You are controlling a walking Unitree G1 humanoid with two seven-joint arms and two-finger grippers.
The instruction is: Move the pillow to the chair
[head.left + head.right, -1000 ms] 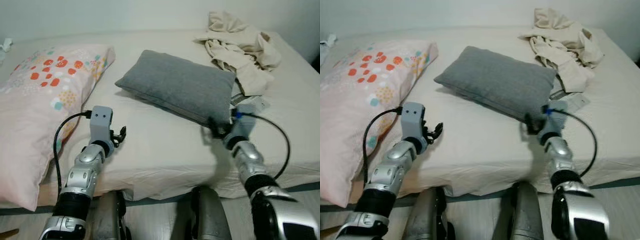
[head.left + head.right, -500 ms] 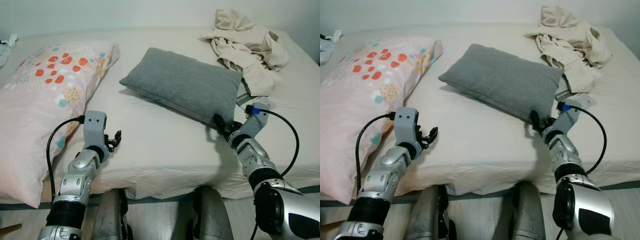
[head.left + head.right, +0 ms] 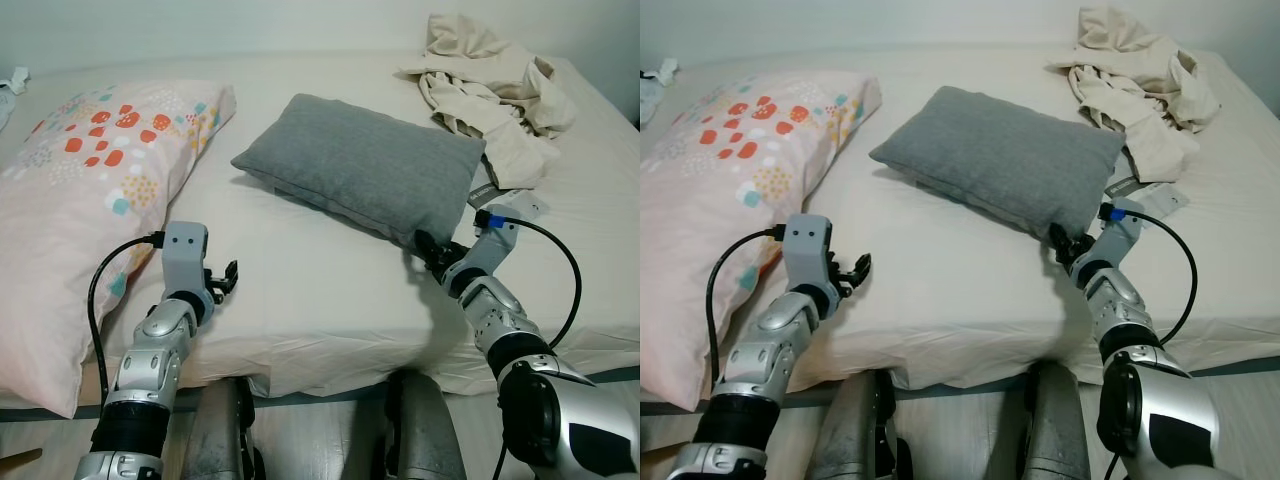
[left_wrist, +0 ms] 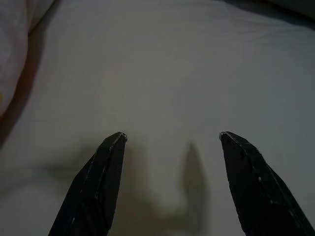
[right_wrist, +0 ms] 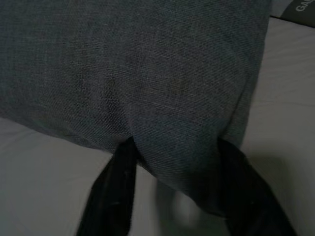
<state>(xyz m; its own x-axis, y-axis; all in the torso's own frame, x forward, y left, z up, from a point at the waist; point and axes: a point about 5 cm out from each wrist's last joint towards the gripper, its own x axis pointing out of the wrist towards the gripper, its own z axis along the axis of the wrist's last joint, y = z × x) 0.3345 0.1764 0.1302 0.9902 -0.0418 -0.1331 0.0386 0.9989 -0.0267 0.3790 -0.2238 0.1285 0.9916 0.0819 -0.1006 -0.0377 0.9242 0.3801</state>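
A grey pillow (image 3: pixel 365 165) lies aslant in the middle of the bed. My right gripper (image 3: pixel 428 248) is at its near right corner. In the right wrist view its two black fingers (image 5: pixel 115 191) stand wide apart, one on each side of that corner, with the grey cloth (image 5: pixel 162 88) between them and the tips in view against it. The gripper is open. My left gripper (image 3: pixel 226 279) hovers low over the bare sheet near the bed's front edge, well to the left of the pillow. It is open too, with nothing between its fingers (image 4: pixel 106 167).
A large pink pillow with red and teal spots (image 3: pixel 80 190) covers the bed's left side. A heap of beige clothes (image 3: pixel 495 80) lies at the back right, with a small white packet (image 3: pixel 512 205) beside the right arm. The bed's front edge (image 3: pixel 330 365) is just before my legs.
The right gripper has edged a little further onto the pillow's corner. The left arm has sunk slightly toward the bed's front edge. The camera has shifted a little.
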